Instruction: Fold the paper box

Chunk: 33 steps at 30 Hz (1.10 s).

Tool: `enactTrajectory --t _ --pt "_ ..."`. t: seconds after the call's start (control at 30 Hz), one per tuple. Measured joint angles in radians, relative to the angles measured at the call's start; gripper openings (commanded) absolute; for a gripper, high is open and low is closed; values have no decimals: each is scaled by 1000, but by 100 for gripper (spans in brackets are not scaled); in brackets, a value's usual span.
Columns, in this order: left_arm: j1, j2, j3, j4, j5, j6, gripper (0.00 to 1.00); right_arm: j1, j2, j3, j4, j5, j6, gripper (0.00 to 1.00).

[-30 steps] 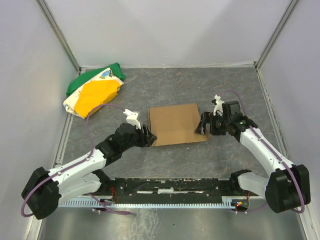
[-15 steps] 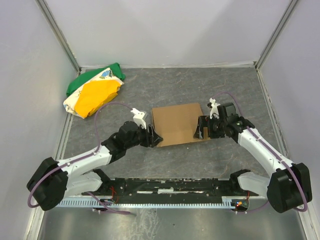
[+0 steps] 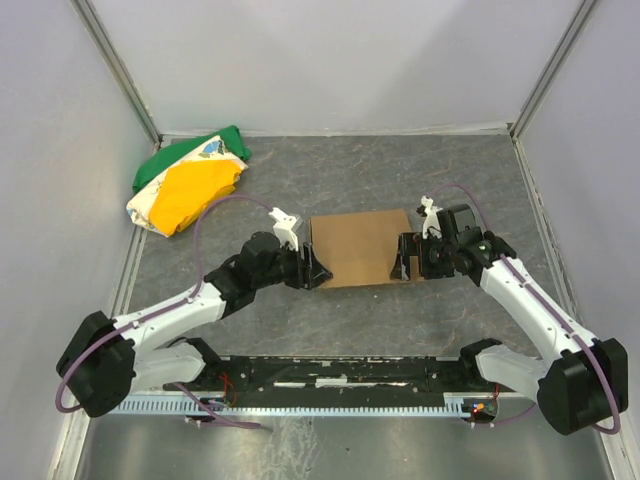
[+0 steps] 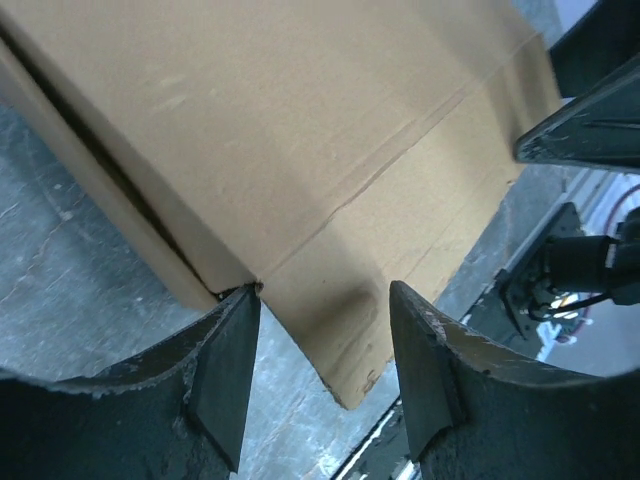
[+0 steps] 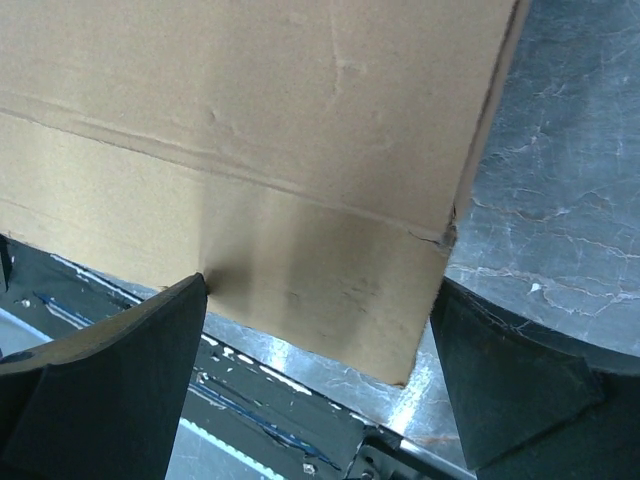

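The paper box point(image 3: 360, 245) lies flat as a brown cardboard sheet with creases in the middle of the grey table. My left gripper point(image 3: 316, 272) stands open at its near left corner. In the left wrist view that corner of the box point(image 4: 330, 130) pokes in between the fingers of the left gripper point(image 4: 325, 290), and one fingertip point(image 4: 245, 300) touches a notch in the edge. My right gripper point(image 3: 404, 262) is wide open at the near right corner. In the right wrist view the box's point(image 5: 250, 120) end flap spans the gap of the right gripper point(image 5: 320, 288).
A green, yellow and white cloth bundle point(image 3: 185, 185) lies at the back left by the wall. A black rail point(image 3: 330, 372) with the arm bases runs along the near edge. White walls close in the table on three sides.
My left gripper has moved right, up to the box's near left corner. The box has slid slightly to the right. The right gripper stays at the right edge, open throughout.
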Motion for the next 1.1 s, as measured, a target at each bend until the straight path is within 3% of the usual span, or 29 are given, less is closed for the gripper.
enactTrajectory --t 0.3,1.1 --pt "0 85 164 -145 55 0 61 10 2 15 -49 3 1 99" --pt "-1 156 325 -480 84 64 60 23 -5 33 -114 16 1 100"
